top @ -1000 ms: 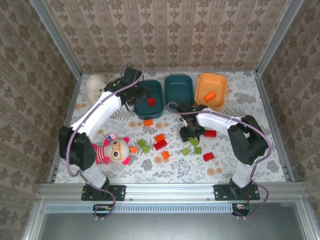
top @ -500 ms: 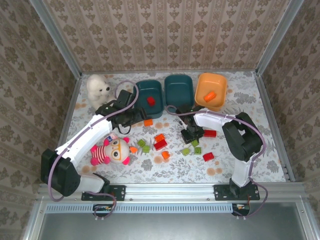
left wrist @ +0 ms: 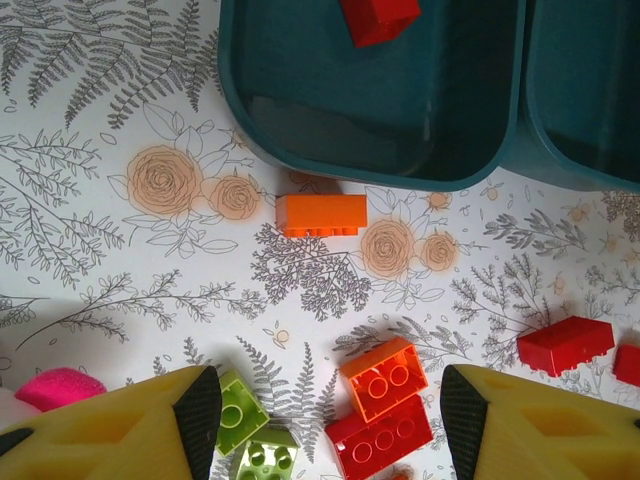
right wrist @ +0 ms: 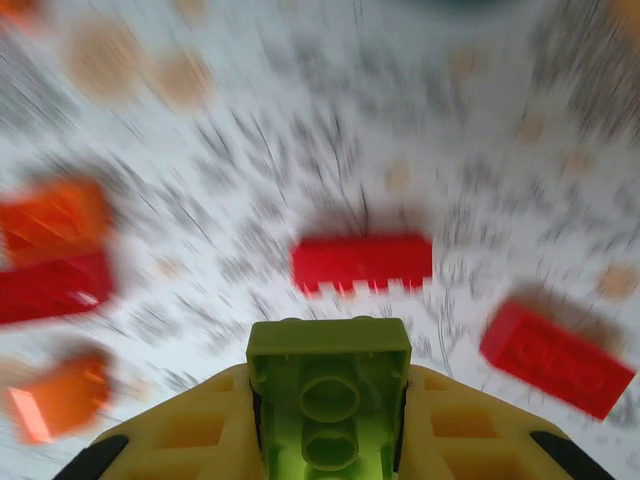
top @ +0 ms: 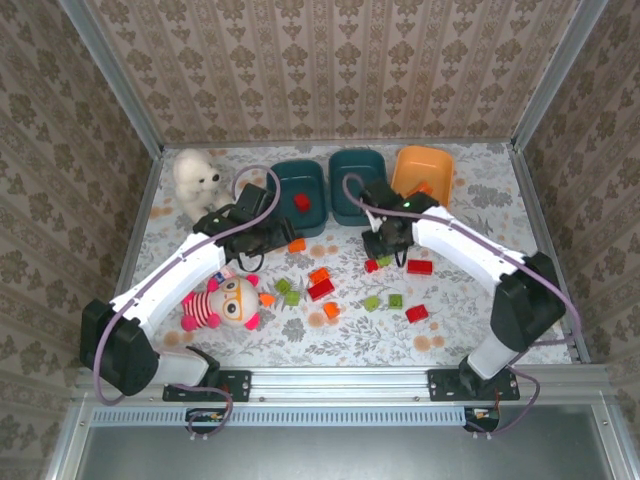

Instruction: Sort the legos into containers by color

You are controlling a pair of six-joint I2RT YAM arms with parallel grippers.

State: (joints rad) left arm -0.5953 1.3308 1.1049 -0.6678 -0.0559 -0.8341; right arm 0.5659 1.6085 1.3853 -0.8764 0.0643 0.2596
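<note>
The right hand [right wrist: 330, 420] is clamped on a light green lego [right wrist: 329, 385], which stands up between its pads, raised above the counter [top: 480, 180] just near of the middle teal tub [top: 357, 158]. The smear across the right wrist view suggests a fast swing, so the brick could twist or slip out and land among the legos lying below, such as the loose red brick [right wrist: 362, 263]. The three tubs sit edge to edge. A release slightly too far left would put green in the left teal tub [top: 312, 180] with the sorted red brick [top: 301, 202], and one slightly too far right would put it in the orange tub [top: 438, 165]. The left hand [left wrist: 325, 415], half spread and empty, hangs over the counter close to a flat orange brick [left wrist: 320, 215] beside that left tub. If both arms head for the far row together, forearms or cables may clash.
</note>
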